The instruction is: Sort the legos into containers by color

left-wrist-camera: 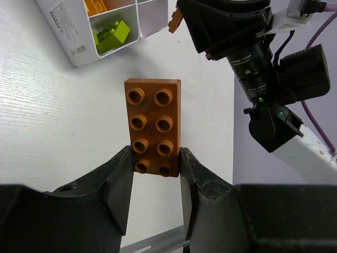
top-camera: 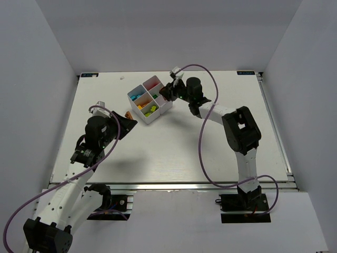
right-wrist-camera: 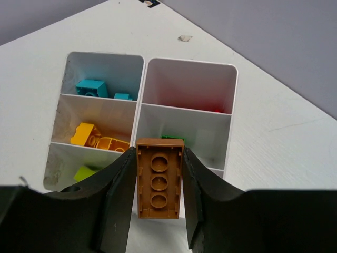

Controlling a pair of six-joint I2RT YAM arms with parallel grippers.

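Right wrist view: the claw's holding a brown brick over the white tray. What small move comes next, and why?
Probably lower the right claw and release the brown brick into the tray compartment just beneath it. The others hold blue bricks, yellow bricks, a lime brick, a red brick and a green brick; that one looks bare in the left wrist view.

- Over right edge of tray (top-camera: 152, 118): right gripper (top-camera: 169, 92) hangs there, pinching brown brick (right-wrist-camera: 160, 179). That way in is blocked.
- Just left-front of tray: left gripper (top-camera: 128, 117) pinching orange-brown brick (left-wrist-camera: 154, 126), near tray corner, not touching.
- Left half of tray: open from above.
- In front of tray: wide bare table (top-camera: 174, 153) between arms.
- Behind tray: bare table.
- Right of tray: right arm (top-camera: 239, 132) in way.
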